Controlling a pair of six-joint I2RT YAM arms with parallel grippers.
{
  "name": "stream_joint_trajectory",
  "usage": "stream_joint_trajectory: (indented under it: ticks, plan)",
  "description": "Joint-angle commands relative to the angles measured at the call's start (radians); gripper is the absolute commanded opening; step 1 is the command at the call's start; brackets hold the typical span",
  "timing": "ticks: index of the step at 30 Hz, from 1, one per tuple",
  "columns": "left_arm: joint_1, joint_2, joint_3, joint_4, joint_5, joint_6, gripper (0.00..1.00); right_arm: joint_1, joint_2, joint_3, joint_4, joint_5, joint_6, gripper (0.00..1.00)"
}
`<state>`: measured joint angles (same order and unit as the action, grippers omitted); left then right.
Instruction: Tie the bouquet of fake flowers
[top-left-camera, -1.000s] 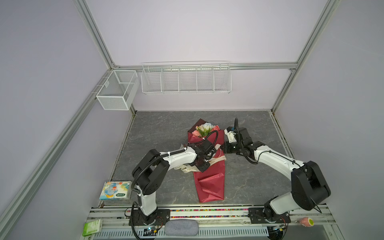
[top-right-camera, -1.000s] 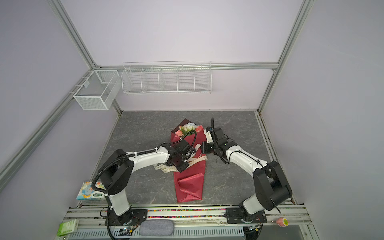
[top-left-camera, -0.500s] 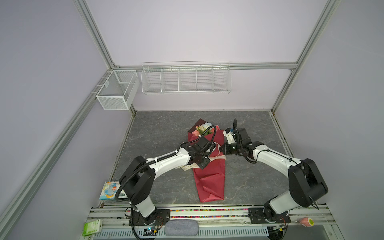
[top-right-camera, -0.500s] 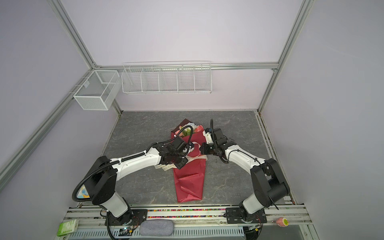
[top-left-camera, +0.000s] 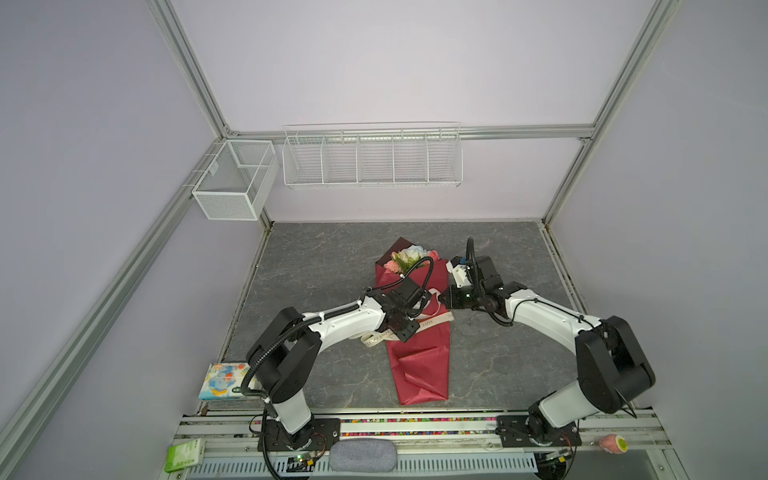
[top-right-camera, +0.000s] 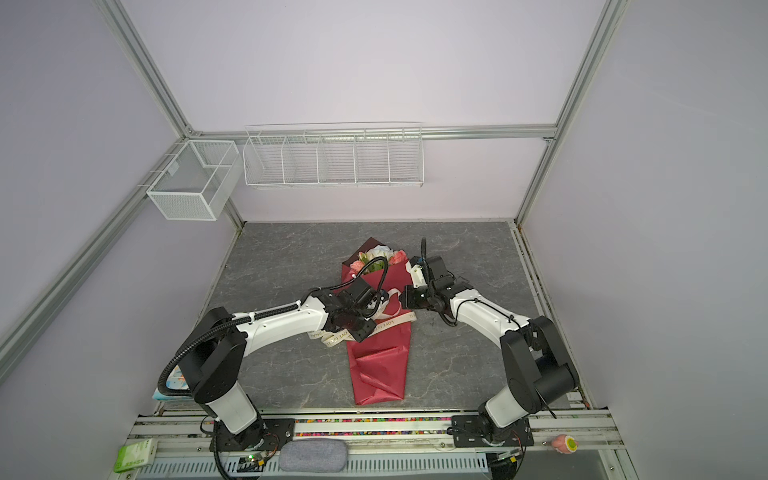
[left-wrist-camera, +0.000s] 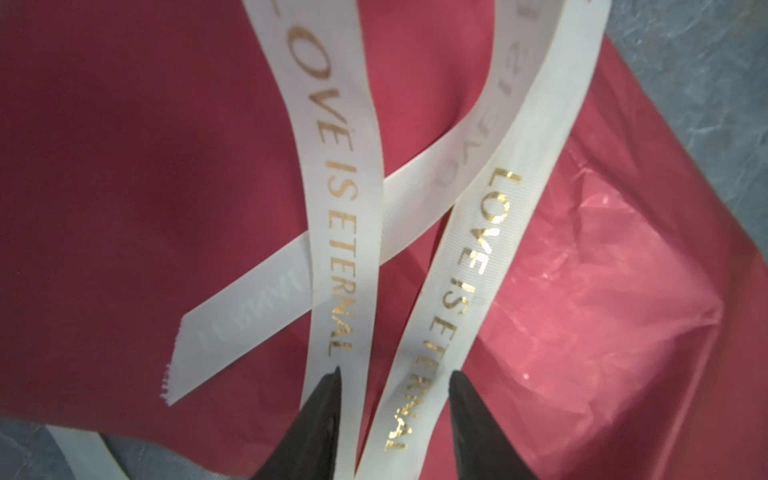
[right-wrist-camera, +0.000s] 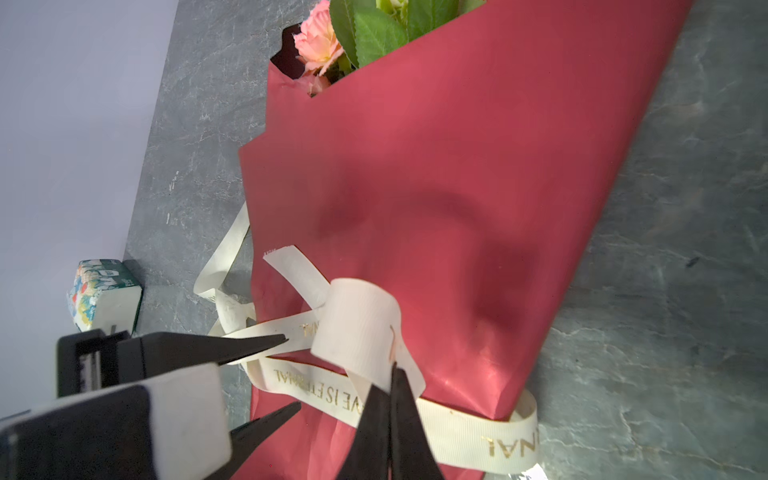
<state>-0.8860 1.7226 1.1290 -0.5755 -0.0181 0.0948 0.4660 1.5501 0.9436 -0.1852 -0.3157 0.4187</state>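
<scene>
Bouquet of fake flowers (top-left-camera: 419, 353) is lying on the grey table (top-left-camera: 324, 257), directly beneath the left claw (left-wrist-camera: 395, 372) and the right claw (right-wrist-camera: 392, 382). A tissue pack (top-left-camera: 222, 380) is sitting well out past the left claw. Cream ribbon (left-wrist-camera: 345, 199) is crossing the red wrap, one strand running between the left claw's parted jaws. Peach and white blooms are poking from the wrap's far end. The right claw is pinching a ribbon loop, jaws clamped together; both arms are reaching inward

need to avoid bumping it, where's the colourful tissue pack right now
In both top views the tissue pack lies at the near left corner of the table, beside the base of the left arm, apart from the bouquet.
</scene>
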Motion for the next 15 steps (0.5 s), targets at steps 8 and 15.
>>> stream_joint_trajectory:
  ticks: [8, 15]
  plan:
    - [-0.013, 0.075, 0.013, -0.024, -0.006, 0.041, 0.47, -0.006, 0.020, 0.020, -0.008, -0.013, -0.004, 0.06]
    - [-0.021, 0.117, 0.017, -0.020, -0.039, 0.047, 0.41, -0.007, 0.032, 0.017, -0.012, -0.013, -0.004, 0.06]
